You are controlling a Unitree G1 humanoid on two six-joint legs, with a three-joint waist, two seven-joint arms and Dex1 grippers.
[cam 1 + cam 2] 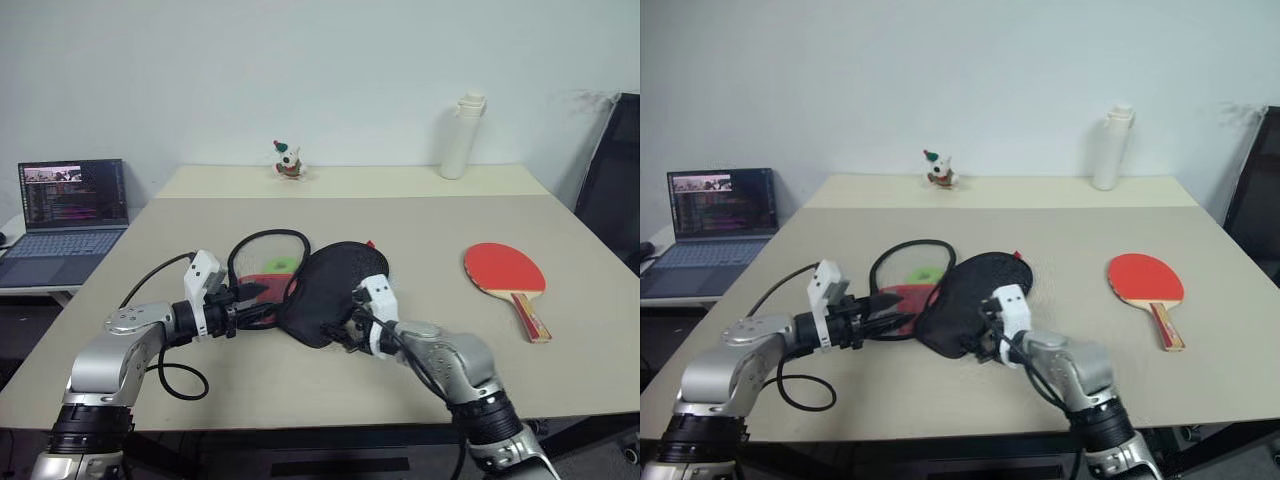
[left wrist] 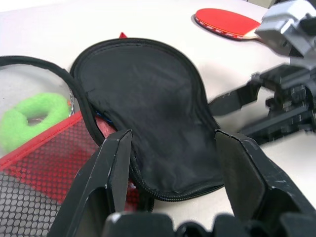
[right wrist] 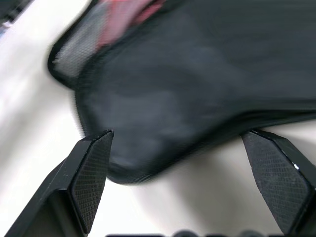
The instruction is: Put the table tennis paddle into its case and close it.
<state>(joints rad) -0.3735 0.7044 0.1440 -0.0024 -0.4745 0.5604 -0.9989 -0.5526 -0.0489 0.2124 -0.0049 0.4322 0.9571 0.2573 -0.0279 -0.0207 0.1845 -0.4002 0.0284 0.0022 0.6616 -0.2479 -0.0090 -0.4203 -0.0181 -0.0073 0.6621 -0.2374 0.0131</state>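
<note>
The case lies open at the table's middle, its black flap folded over to the right. Its mesh panel, red lining and green charm show on the left. My left gripper is open, its fingers above the mesh panel, left of the flap. My right gripper stands wide open at the flap's near right edge, with nothing held. The table tennis paddle lies red face up on the right, apart from both grippers, its handle toward the near edge.
An open laptop sits on a lower surface at the left. A white bottle and a small toy figure stand at the table's back. A black chair is at the right. A black cable loops under my left arm.
</note>
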